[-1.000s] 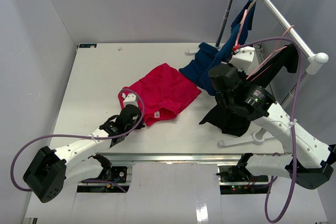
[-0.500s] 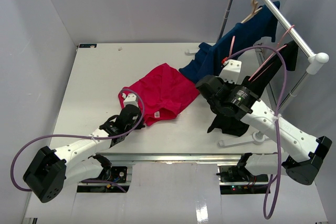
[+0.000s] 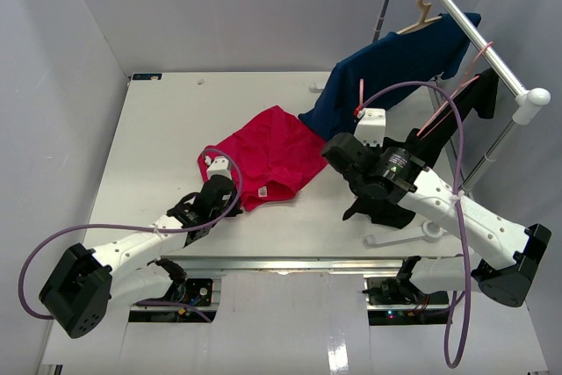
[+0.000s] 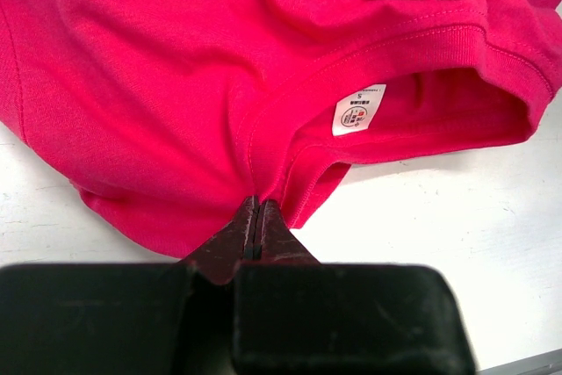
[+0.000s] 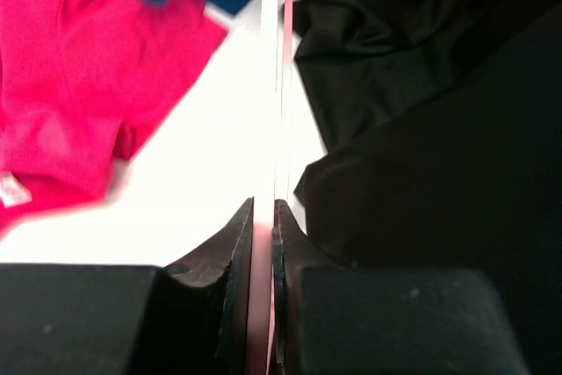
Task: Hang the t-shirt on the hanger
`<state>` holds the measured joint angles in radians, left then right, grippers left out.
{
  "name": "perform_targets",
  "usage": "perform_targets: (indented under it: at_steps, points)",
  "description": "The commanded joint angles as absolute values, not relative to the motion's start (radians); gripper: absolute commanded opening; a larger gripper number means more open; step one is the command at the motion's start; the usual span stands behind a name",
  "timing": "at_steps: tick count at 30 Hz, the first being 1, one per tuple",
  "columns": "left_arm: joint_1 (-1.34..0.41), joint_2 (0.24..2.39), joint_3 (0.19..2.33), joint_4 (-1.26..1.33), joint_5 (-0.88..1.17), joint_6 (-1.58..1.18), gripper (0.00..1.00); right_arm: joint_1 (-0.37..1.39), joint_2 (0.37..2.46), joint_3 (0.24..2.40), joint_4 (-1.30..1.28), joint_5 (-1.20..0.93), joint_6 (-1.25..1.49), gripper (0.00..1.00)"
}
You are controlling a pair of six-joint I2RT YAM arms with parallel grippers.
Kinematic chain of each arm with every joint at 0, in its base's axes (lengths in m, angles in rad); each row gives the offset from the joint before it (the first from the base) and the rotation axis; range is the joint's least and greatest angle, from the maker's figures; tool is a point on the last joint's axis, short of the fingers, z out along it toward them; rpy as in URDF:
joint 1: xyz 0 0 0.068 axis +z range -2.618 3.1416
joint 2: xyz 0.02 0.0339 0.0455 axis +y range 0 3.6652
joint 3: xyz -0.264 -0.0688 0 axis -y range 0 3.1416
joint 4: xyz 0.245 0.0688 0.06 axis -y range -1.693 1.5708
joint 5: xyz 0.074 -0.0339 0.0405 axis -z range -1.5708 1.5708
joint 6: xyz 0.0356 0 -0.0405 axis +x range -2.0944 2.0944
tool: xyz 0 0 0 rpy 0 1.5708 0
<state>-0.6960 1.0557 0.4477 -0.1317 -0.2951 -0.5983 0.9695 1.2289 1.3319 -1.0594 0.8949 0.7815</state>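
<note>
The crimson t-shirt (image 3: 274,154) lies crumpled on the white table. Its collar opening faces my left gripper (image 3: 230,183), which is shut on the collar edge. In the left wrist view the closed fingertips (image 4: 256,204) pinch the red collar seam (image 4: 290,155), with the white label (image 4: 358,110) just beyond. My right gripper (image 3: 344,148) hovers right of the shirt, shut on the thin pale-pink hanger (image 3: 361,96). In the right wrist view the hanger (image 5: 281,85) runs edge-on out of the gripper (image 5: 263,208), with the t-shirt (image 5: 79,85) to its left.
A navy shirt (image 3: 399,63) hangs on a beige hanger (image 3: 428,2) from the rail (image 3: 492,54) at the back right. A black garment (image 3: 378,208) lies under my right arm and hangs from pink hangers (image 3: 448,103). A white foot of the clothes rack stands near the front edge.
My right arm has come down and left from the rail toward the red shirt, holding the pink hanger. The navy shirt has swung and now hangs wider along the rail. My left arm has not moved.
</note>
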Motion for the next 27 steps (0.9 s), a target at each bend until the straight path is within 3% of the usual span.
perform_targets:
  at_steps: [1, 9, 21, 27]
  points:
    - [-0.697, 1.056, 0.465, -0.115, -0.298, -0.593, 0.00, 0.982, 1.222, 1.362, -1.059, 0.775, 0.664, 0.08]
    - [-0.698, 1.052, 0.463, -0.115, -0.304, -0.597, 0.00, 1.053, 1.254, 1.415, -1.079, 0.691, 0.607, 0.08]
    - [-0.698, 1.029, 0.458, -0.120, -0.330, -0.614, 0.00, 1.219, 1.332, 1.662, -1.149, 0.790, 0.570, 0.08]
    - [-0.698, 0.990, 0.496, -0.180, -0.356, -0.684, 0.00, 1.236, 1.271, 1.632, -0.947, 0.799, 0.361, 0.08]
